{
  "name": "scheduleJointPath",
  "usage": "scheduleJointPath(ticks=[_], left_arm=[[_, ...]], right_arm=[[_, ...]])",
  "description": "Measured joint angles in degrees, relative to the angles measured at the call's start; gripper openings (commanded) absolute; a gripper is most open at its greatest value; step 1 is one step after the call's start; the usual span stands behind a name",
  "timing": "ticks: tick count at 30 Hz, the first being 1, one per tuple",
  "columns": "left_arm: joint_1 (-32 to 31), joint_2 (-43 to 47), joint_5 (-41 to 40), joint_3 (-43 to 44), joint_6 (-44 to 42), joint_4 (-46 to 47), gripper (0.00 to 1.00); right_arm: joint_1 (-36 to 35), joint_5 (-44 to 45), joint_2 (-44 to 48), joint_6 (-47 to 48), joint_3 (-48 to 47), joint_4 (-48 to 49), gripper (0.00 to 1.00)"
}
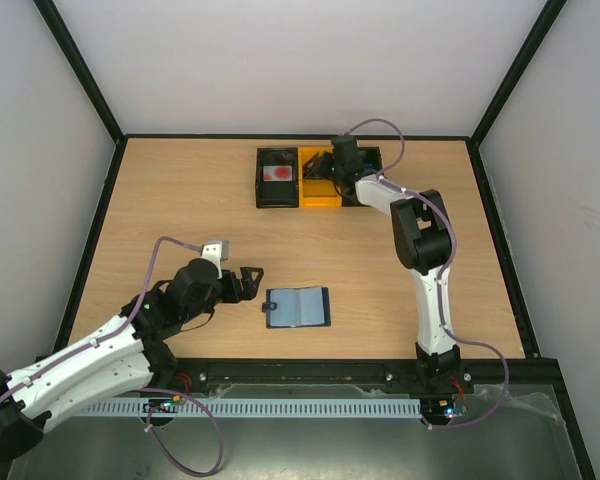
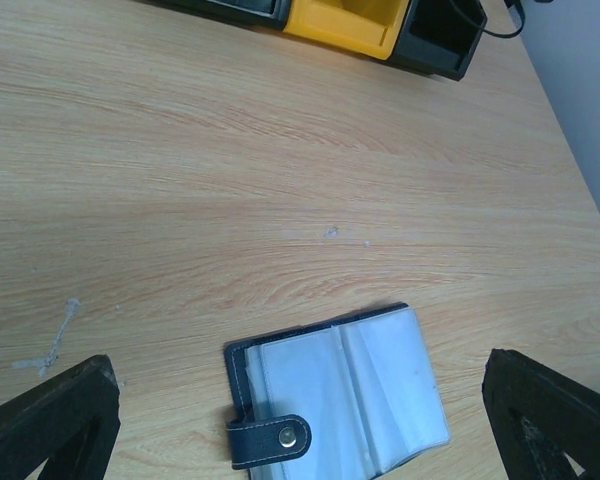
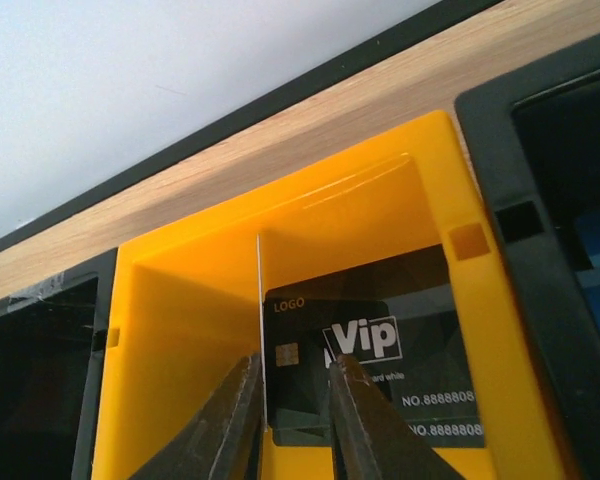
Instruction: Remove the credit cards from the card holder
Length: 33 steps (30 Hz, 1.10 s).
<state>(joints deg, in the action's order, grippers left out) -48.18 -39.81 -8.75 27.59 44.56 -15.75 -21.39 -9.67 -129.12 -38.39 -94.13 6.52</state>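
Right now the card holder [image 1: 298, 308] lies open and flat on the worktop [image 1: 180, 200], near the front edge. Its long side runs left to right. Its little tab [image 2: 270, 438] points toward the left gripper [image 1: 248, 283]. That gripper is wide open with nothing in it, and it sits just beside the holder, on the holder's left.

From the left wrist, the holder shows low down between the two fingers [image 2: 50, 420]. I can see only pale pockets there, and I cannot tell if a card is tucked inside.

The right gripper [image 3: 295, 365] is far off at the back, down in the yellow box [image 3: 180, 300]. A black card [image 3: 300, 345] shows between its fingers, which are close together. I cannot tell if it is pinching the card or not.

So the left arm is much nearer. I think it should reach to its right for the holder.
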Motion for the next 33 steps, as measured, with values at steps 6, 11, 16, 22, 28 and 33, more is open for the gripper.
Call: scheduleJointPath(ticks=[6, 11, 16, 22, 28, 33], left_arm=[[0.0, -0.8, 1.0, 0.0, 0.9, 0.0, 1.0], [0.0, -0.8, 1.5, 0.0, 1.8, 0.0, 1.0], [0.0, -1.0, 1.9, 0.0, 2.4, 0.5, 1.0], [0.0, -2.4, 2.3, 0.0, 2.4, 1.3, 1.0], [0.0, -3.2, 2.3, 0.0, 2.4, 1.3, 1.0], [0.1, -3.5, 2.3, 0.0, 2.4, 1.3, 1.0]], right_arm=[[0.0, -0.1, 1.8, 0.5, 0.0, -2.3, 0.07], [0.0, -2.1, 3.7, 0.7, 0.0, -2.1, 0.03], [0.0, -5.0, 3.8, 0.7, 0.0, -1.5, 0.02], [-0.6, -6.4, 3.1, 0.8, -0.8, -1.6, 0.02], [-0.8, -1.4, 1.9, 2.3, -2.6, -4.7, 0.02], [-0.8, 3.5, 1.1, 3.8, -4.1, -8.2, 0.02]])
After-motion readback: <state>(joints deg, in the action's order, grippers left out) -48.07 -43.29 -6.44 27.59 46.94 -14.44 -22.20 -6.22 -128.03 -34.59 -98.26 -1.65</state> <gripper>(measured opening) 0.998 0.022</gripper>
